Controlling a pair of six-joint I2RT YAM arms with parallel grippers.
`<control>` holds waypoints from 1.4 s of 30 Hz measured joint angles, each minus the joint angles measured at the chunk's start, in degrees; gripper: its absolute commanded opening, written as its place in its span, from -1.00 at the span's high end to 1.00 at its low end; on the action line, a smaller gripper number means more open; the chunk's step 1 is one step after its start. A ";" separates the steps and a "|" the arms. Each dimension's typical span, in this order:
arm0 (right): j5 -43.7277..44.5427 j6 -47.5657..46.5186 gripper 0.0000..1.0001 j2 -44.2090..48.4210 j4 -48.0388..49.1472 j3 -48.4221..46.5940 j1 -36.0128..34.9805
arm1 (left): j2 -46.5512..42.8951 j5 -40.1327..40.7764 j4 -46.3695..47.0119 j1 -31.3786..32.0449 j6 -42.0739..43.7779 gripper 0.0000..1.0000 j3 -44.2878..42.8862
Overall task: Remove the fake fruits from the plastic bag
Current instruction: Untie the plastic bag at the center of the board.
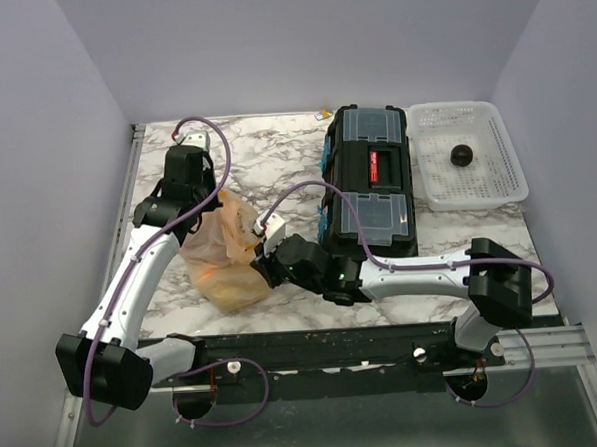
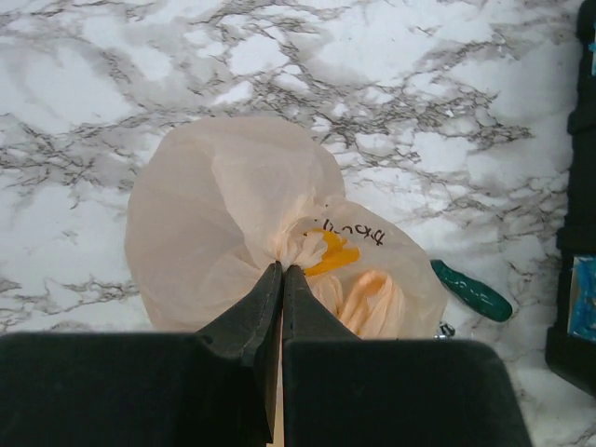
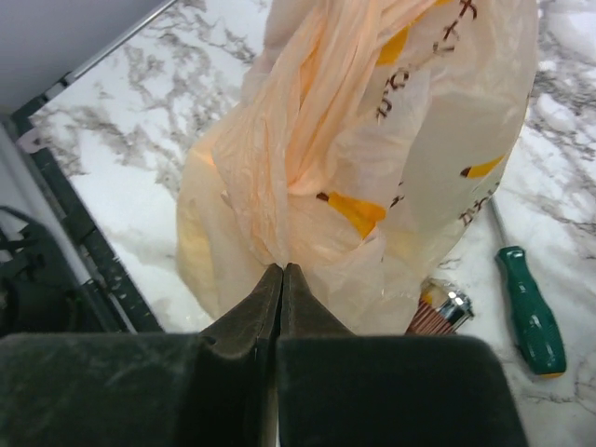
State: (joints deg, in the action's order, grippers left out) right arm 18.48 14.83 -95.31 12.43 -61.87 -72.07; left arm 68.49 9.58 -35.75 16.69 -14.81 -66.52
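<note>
Plastic bag [image 1: 223,249]: centre-left of the top view, long axis top to bottom.
Left gripper [image 2: 282,270]: jaws pinching its gathered upper end.
Right gripper [image 3: 282,268]: jaws pinching a fold on its right flank.
Fake fruits: hidden, likely in the lower bulge.

The plastic bag [image 3: 400,140] hides its contents; the dark lump [image 1: 461,156] in the white basket [image 1: 486,179] is too small to identify.
</note>
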 measured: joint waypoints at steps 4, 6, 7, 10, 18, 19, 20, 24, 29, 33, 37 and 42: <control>-4.81 2.32 0.99 2.14 1.68 2.60 -0.02 | -0.74 -0.55 0.13 -3.76 -0.46 1.00 0.02; -7.15 3.87 0.99 2.43 2.78 3.87 -0.02 | -1.42 -0.68 0.20 -4.61 -0.72 1.00 0.11; -8.33 4.74 0.99 2.34 2.97 4.17 0.00 | -1.86 -0.72 0.39 -4.79 -0.79 1.00 0.28; -12.35 6.91 0.99 1.90 4.15 4.39 0.00 | -3.13 -1.09 0.55 -4.90 -0.87 1.00 0.66; -24.24 12.96 0.67 -0.24 10.95 5.68 -0.07 | -3.67 -1.95 0.85 -5.03 -1.38 1.00 0.68; -24.37 13.38 0.65 -0.22 10.69 5.75 -0.11 | -3.67 -2.32 0.85 -5.11 -1.51 1.00 0.68; -24.30 13.66 0.59 -0.24 10.36 5.73 -0.11 | -3.65 -2.75 0.83 -5.16 -1.60 1.00 0.68; -21.64 14.19 0.36 -0.20 5.44 3.04 -0.22 | -3.65 -4.24 0.87 -5.33 -2.16 1.00 0.68; -16.24 13.86 0.00 0.92 2.73 -0.09 -0.26 | -3.52 -4.39 0.90 -5.35 -2.21 1.00 0.68; -13.64 12.39 -0.16 1.46 1.88 -2.03 -0.26 | -2.93 -4.61 0.90 -5.38 -2.21 1.00 0.68; -12.41 10.56 -0.39 1.46 1.46 -4.50 -0.26 | -2.80 -5.16 0.92 -5.38 -2.23 1.00 0.68; -12.04 9.16 -0.47 0.83 2.03 -7.26 -0.26 | -2.69 -5.62 0.92 -5.38 -2.29 1.00 0.68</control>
State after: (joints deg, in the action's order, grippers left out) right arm 6.44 23.99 -94.48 14.46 -69.12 -72.34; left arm 65.80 3.97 -34.83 11.31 -17.10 -65.84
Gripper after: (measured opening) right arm 0.729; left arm 0.003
